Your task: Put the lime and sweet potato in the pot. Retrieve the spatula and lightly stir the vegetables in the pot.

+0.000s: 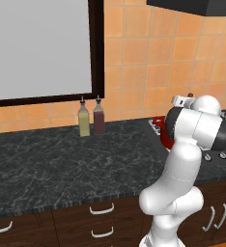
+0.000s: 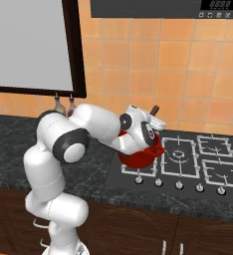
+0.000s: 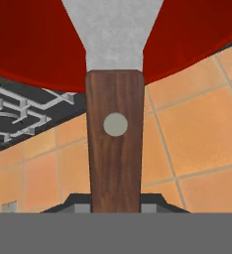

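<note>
My gripper is shut on the spatula, clamping its dark reddish-brown handle. The silvery blade reaches into the red pot. In the right base view the pot stands on the near left burner, with my hand right over it and the handle's end sticking up behind. From the left base camera, just a red edge of the pot peeks out behind my arm. The lime and the sweet potato are hidden.
Two small bottles stand against the tiled wall on the dark counter, left of the hob. The hob's other burners lie to the right of the pot, with knobs along its front. A range hood hangs above.
</note>
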